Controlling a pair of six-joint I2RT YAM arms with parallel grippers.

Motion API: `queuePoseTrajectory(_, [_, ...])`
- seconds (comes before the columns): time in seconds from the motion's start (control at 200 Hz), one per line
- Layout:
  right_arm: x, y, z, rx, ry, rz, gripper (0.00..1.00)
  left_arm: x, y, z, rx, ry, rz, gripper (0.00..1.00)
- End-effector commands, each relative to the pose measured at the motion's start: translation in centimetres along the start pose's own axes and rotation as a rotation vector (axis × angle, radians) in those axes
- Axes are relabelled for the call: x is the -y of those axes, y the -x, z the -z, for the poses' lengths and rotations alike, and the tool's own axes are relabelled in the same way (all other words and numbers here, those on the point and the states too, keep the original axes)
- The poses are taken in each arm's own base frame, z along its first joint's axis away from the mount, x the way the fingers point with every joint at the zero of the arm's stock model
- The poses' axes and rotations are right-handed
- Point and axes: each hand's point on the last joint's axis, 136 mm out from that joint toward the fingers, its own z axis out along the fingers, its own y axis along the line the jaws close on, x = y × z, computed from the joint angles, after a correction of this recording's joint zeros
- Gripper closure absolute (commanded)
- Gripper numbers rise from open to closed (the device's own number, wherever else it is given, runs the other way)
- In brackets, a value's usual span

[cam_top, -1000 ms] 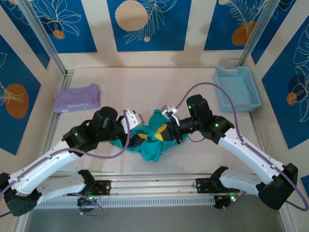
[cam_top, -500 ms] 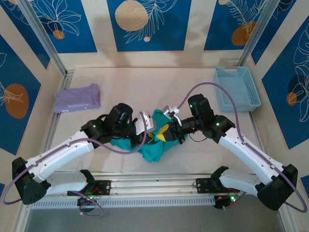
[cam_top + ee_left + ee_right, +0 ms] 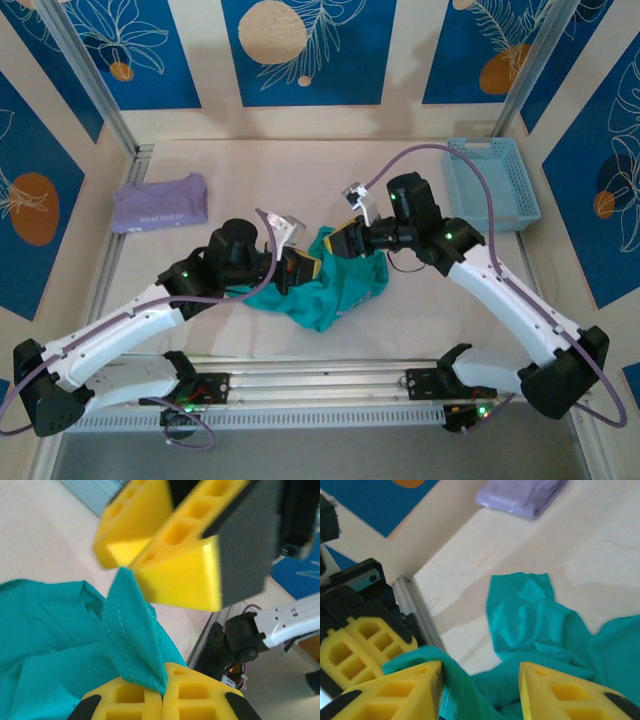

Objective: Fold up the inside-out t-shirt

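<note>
The inside-out t-shirt (image 3: 335, 292) is a crumpled teal heap in the middle of the table. My left gripper (image 3: 300, 268) sits at its left edge. In the left wrist view that gripper (image 3: 163, 672) is shut on a stitched hem of the t-shirt (image 3: 55, 625), which rises in a peak from the pinch. My right gripper (image 3: 337, 242) hovers just beyond, over the heap's top edge, its yellow fingers (image 3: 175, 570) close above the peak. In the right wrist view this gripper (image 3: 480, 690) stands open, with teal cloth (image 3: 530, 615) draped against its left finger (image 3: 395, 690).
A folded lavender shirt (image 3: 160, 203) lies at the far left of the table. A light blue basket (image 3: 492, 182) stands at the far right. Metal frame posts rise at both back corners, and an aluminium rail (image 3: 320, 385) runs along the near edge.
My left gripper has closed on the hem. My right gripper has opened and drawn back from the heap. The cloth has spread a little to the right.
</note>
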Motion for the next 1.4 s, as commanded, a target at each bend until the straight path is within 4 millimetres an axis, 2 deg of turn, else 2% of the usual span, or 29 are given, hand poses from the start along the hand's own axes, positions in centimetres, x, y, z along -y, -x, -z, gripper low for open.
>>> queuePoseTrajectory(0.0, [0.6,-1.6,2.2,0.044,-0.153,-0.065,0.52,-0.3,1.6,0.1,0.087,0.022,0.110,1.00])
queuePoseTrajectory(0.135, [-0.6,-4.1,2.3,0.051,-0.136,-0.091,0.51,-0.5,1.6,0.0,0.093,0.035,0.105,1.00])
queuePoseTrajectory(0.27, [-1.2,-5.9,0.6,0.033,-0.081,-0.118,0.50,-0.6,1.6,0.1,0.093,0.040,0.098,1.00])
queuePoseTrajectory(0.365, [-0.9,-6.4,-0.5,0.022,-0.073,-0.134,0.51,-0.6,1.7,0.2,0.096,0.041,0.093,1.00])
queuePoseTrajectory(0.425, [-0.8,-6.5,-1.0,0.021,-0.064,-0.133,0.61,-0.6,1.6,0.3,0.097,0.047,0.090,1.00])
queuePoseTrajectory(0.535, [-1.3,-6.0,-1.3,0.052,-0.009,-0.118,0.86,-0.8,1.7,0.7,0.106,0.061,0.081,1.00])
queuePoseTrajectory(0.655, [-2.8,-4.6,-0.3,0.139,0.124,-0.082,0.96,-1.5,1.4,1.2,0.115,0.099,0.076,1.00])
queuePoseTrajectory(0.85, [-4.9,-3.6,1.1,0.227,0.338,-0.027,0.97,-2.0,1.2,1.6,0.124,0.094,0.098,1.00])
queuePoseTrajectory(1.07, [-6.3,-3.4,1.2,0.243,0.441,0.042,0.96,-2.4,0.8,1.6,0.117,0.067,0.137,1.00])
queuePoseTrajectory(1.195, [-6.2,-3.4,0.8,0.243,0.448,0.038,0.92,-2.6,0.7,1.6,0.121,0.062,0.145,1.00])
queuePoseTrajectory(1.395, [-4.5,-3.5,-1.0,0.200,0.372,-0.039,0.88,-2.0,0.7,1.7,0.125,0.022,0.140,1.00])
